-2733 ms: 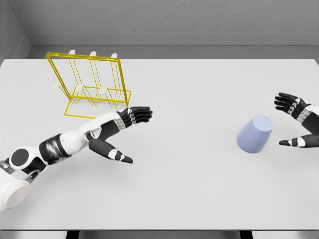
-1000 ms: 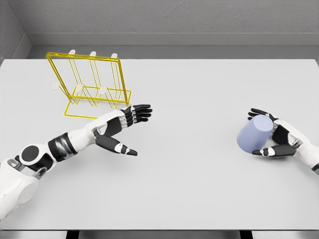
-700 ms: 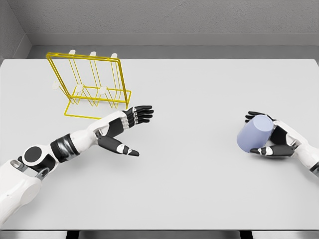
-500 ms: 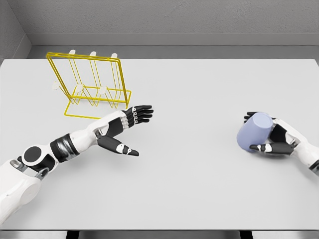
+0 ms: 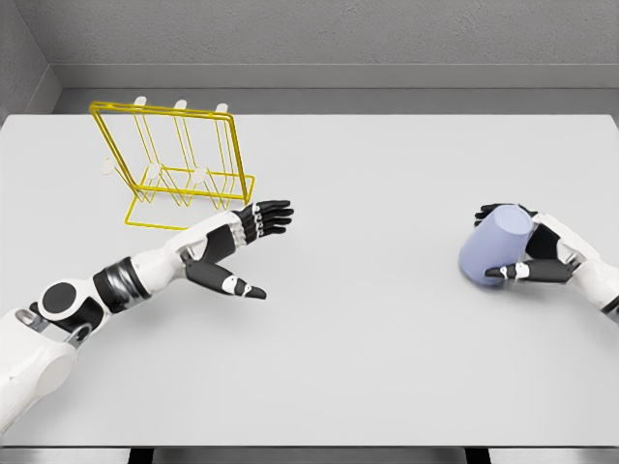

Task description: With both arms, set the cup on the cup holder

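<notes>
Standing at the bench's [image 5: 387,367] far left was a yellow wire cup holder [image 5: 174,164]. Just before it, the left hand [image 5: 237,246] hovered with fingers spread, empty. Far right, the right hand [image 5: 537,256] clasped the tilted lavender cup [image 5: 493,246].

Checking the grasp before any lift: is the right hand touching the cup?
Touching. In the head view the right hand wraps the cup, fingers over its top edge and thumb pressed across its front side.
</notes>
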Available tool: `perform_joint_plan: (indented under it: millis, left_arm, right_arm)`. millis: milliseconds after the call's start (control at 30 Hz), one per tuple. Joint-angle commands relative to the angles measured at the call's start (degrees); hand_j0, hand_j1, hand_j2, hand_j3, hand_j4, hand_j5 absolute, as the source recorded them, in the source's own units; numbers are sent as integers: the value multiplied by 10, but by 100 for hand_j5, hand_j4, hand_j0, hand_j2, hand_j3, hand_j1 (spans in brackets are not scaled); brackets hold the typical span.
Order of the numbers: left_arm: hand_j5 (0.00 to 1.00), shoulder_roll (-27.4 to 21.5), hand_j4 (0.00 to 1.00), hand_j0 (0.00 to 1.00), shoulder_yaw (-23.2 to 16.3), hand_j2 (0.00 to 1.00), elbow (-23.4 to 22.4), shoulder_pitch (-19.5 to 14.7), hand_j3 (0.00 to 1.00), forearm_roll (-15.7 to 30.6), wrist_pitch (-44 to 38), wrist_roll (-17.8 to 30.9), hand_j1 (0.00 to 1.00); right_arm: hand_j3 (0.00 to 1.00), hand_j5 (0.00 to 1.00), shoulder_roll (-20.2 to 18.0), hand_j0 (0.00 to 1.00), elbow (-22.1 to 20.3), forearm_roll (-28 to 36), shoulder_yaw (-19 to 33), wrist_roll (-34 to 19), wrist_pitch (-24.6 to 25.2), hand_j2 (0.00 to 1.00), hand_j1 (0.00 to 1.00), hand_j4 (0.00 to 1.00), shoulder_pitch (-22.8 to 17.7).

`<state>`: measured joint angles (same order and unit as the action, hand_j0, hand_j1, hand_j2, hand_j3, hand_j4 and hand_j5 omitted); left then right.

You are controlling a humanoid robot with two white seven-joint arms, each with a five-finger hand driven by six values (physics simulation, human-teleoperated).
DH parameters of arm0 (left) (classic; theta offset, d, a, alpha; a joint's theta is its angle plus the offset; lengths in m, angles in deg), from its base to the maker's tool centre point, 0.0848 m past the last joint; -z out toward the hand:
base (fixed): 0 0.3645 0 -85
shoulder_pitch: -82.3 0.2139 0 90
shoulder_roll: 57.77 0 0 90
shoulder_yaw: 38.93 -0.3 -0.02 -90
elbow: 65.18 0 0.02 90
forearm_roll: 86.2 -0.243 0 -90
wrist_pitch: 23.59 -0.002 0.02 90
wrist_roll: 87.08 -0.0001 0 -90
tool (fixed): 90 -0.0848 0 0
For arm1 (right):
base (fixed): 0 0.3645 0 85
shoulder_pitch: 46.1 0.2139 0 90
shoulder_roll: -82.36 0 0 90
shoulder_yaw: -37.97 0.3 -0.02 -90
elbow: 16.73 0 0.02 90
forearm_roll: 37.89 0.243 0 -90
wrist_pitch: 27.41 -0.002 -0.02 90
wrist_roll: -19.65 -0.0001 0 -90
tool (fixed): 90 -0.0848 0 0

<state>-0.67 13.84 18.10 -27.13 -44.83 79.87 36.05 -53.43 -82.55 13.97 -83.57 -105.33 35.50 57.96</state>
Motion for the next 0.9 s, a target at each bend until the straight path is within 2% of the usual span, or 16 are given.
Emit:
perform_joint_plan:
  millis: [0,533,867]
  left_arm:
    - [100,-1,100,100,1,100,0,0,100,4,0,0,100]
    - [100,2,100,100,1,100,-7,-1,100,2,-3,-2,100]
    - [100,2,100,100,1,100,-8,0,100,4,-2,-1,100]
  right_arm:
    - [73,73,-1,73,-4,3,2,0,-1,73,73,73,1]
    - [72,72,10,72,-56,-3,0,0,-3,72,72,72,18]
    - [72,72,18,72,-113,-14,-2,0,-2,72,72,72,19]
